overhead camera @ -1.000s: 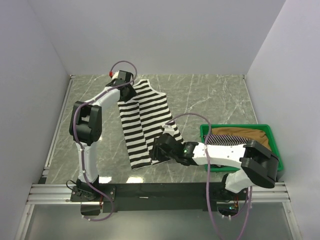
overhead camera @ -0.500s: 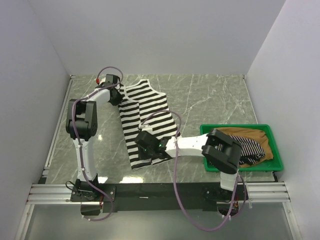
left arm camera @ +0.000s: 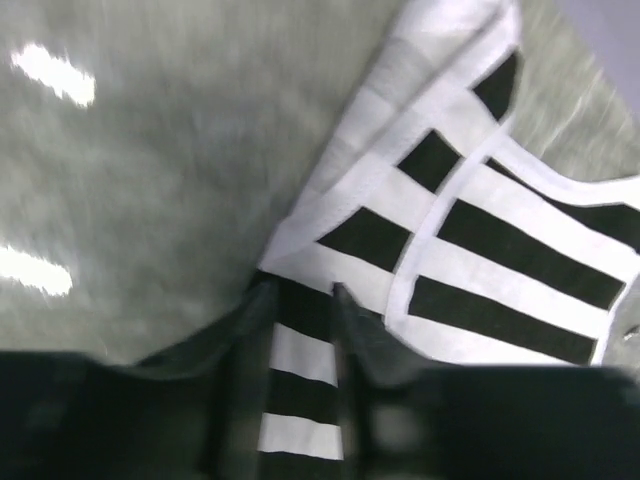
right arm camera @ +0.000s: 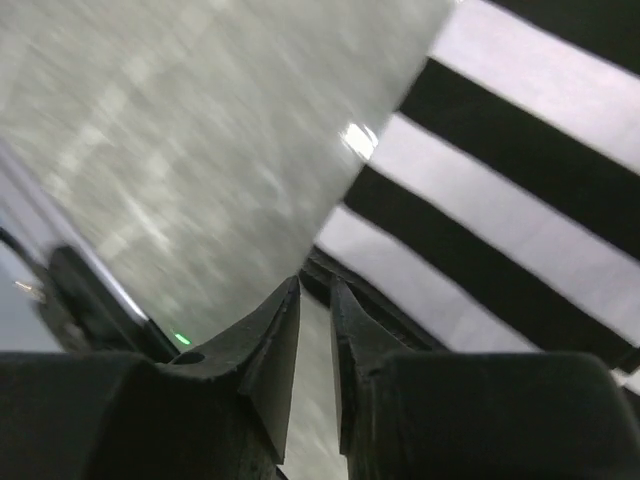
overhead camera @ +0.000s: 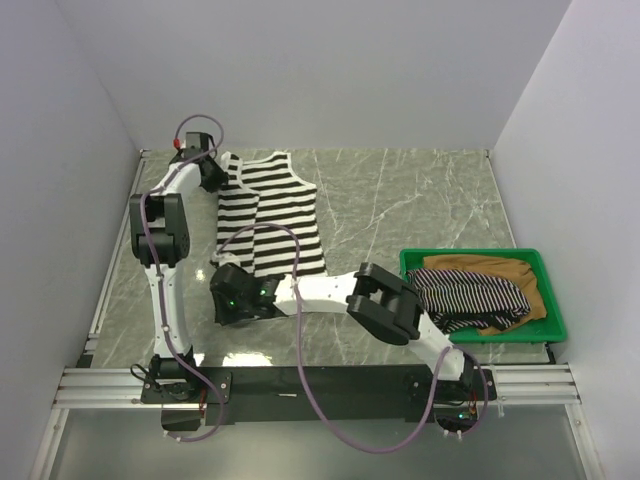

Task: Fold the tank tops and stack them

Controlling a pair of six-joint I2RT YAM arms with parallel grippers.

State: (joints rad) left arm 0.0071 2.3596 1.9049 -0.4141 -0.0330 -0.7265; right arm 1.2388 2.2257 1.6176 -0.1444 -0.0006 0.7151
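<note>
A wide black-and-white striped tank top (overhead camera: 272, 210) lies spread on the marble table, left of centre. My left gripper (overhead camera: 205, 168) is at its far-left shoulder. In the left wrist view the striped cloth (left arm camera: 470, 230) runs beneath the fingers (left arm camera: 255, 310), and that gripper (left arm camera: 298, 310) is partly open. My right gripper (overhead camera: 235, 297) is at the near-left hem corner. Its jaws are almost together, with the hem (right arm camera: 480, 260) of the cloth meeting the tips of the gripper (right arm camera: 316, 285). A pinstriped top (overhead camera: 465, 297) and a tan top (overhead camera: 478, 264) lie in the tray.
A green plastic tray (overhead camera: 555, 318) stands at the right near edge of the table. The right arm (overhead camera: 385, 300) stretches leftward along the near side of the table. Grey walls close in the left, back and right sides.
Both grippers have swung left and the striped tank top has shifted left with them. The right arm has stretched far across from the tray side. Both wrist views are blurred by motion.
</note>
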